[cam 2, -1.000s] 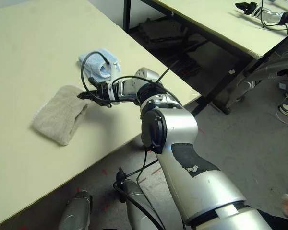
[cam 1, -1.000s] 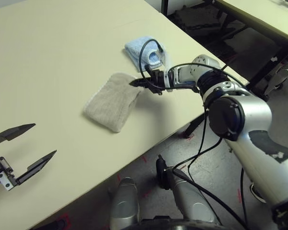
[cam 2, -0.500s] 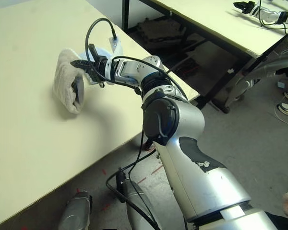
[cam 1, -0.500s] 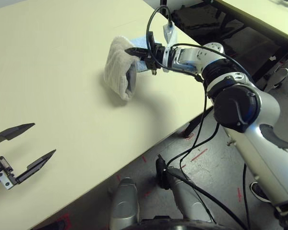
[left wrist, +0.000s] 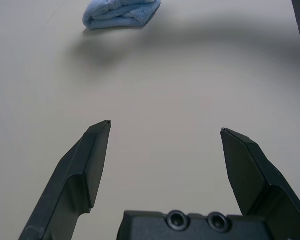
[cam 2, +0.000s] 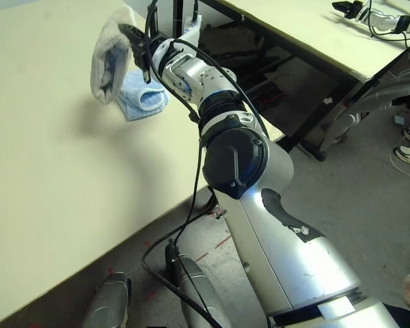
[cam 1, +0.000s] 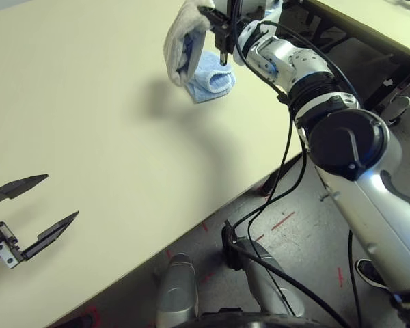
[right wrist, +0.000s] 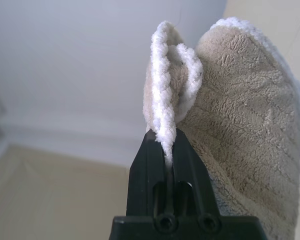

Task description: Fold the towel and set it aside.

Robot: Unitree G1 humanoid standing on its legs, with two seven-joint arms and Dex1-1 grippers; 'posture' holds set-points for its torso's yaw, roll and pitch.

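Folded towel lifted off the table

Nearest, the left gripper (cam 1: 29,217) hangs spread wide and empty over the table (cam 1: 96,130). Farther off, the right gripper (right wrist: 166,143) pinches the towel (cam 1: 182,37) by its white edging, dangling just above the light-blue towel (cam 1: 210,79).

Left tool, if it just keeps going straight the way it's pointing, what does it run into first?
Probably the folded blue towel: it lies ahead between the open left tool's fingers, across bare table. Depth is unclear, so the tool might pass over it.
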